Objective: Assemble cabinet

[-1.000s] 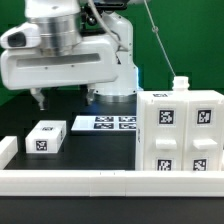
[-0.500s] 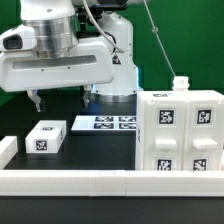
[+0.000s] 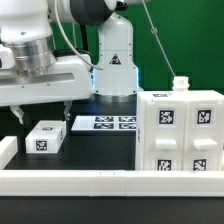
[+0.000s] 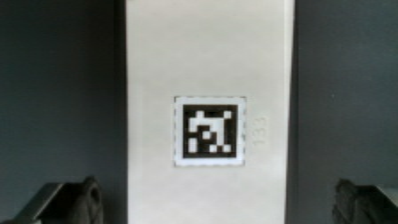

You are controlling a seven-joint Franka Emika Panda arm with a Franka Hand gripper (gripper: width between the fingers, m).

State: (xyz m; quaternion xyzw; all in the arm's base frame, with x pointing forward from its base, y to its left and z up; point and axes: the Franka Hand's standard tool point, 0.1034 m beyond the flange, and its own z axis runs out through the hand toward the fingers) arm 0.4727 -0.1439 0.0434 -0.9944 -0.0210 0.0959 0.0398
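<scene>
The cabinet (image 3: 180, 135) is the large white box with square tags, standing at the exterior view's right. A small white tagged block (image 3: 45, 137) lies on the dark table at the exterior view's left. My gripper (image 3: 43, 115) hangs open just above this block, one finger to each side of it, without touching it. In the wrist view the block (image 4: 210, 90) runs as a long white bar with one tag between my gripper's (image 4: 214, 205) dark fingertips (image 4: 63, 205), with a gap on each side. The gripper holds nothing.
The marker board (image 3: 105, 123) lies flat behind the block, near the arm's base. A small white knob (image 3: 180, 84) stands on top of the cabinet. A low white rail (image 3: 90, 180) runs along the table's front edge, with a raised end (image 3: 6, 148) at the left.
The arm has swung toward the exterior view's left and come down, so the open gripper now hangs over the small white block. The block and the cabinet have not moved.
</scene>
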